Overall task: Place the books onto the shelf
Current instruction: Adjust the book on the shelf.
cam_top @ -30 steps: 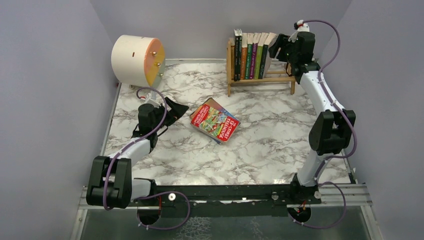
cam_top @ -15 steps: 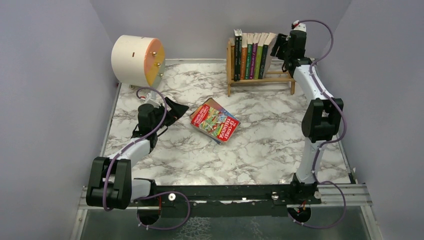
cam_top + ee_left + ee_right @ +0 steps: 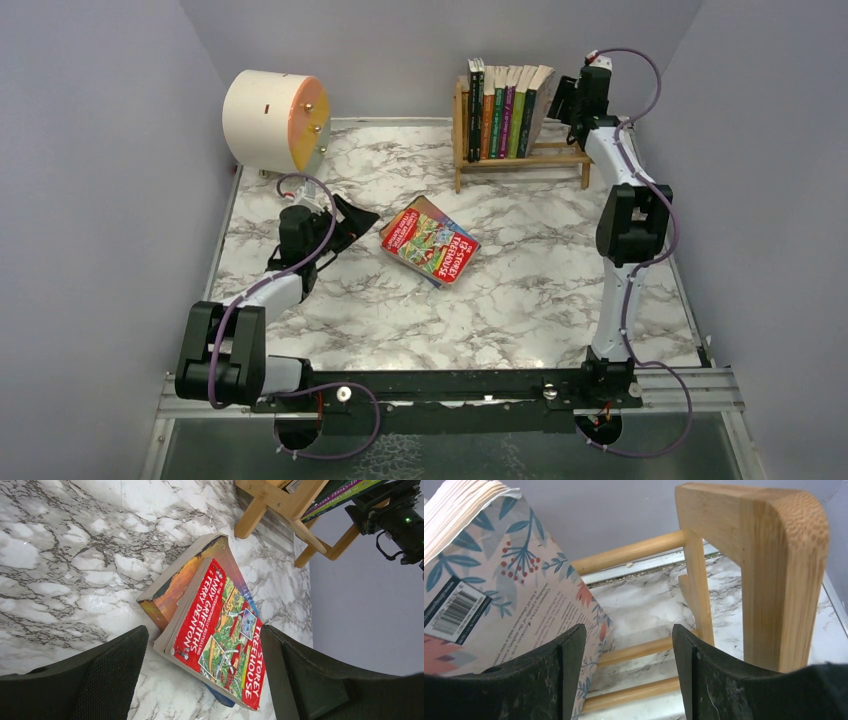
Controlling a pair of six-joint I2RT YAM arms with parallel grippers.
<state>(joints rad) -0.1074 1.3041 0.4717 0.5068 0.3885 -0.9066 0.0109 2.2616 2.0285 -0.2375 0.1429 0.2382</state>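
Most books (image 3: 503, 112) stand on the shelf (image 3: 520, 160) at the far edge of the bench (image 3: 550, 270); a stack (image 3: 430, 240) of at least 2 lies mid-bench. The left gripper (image 3: 350, 222) gapes wide facing it. The right gripper (image 3: 562, 100) hangs open, empty, at the shelf.

The shelf (image 3: 769, 555) just past the right claw (image 3: 626, 642) is pale wood, smooth, with tiny grain lines. The leafy book (image 3: 519, 600) beside that claw has a dull paper cover and pale paper pages. The right fingers (image 3: 549, 680) are black, rough and not shiny. In front of the left claw (image 3: 205, 630), the red book (image 3: 220, 640) has a shiny cover. The table (image 3: 60, 545) under it looks like smooth, glossy marble. The left fingers (image 3: 110, 675) are black with a fine bumpy skin.
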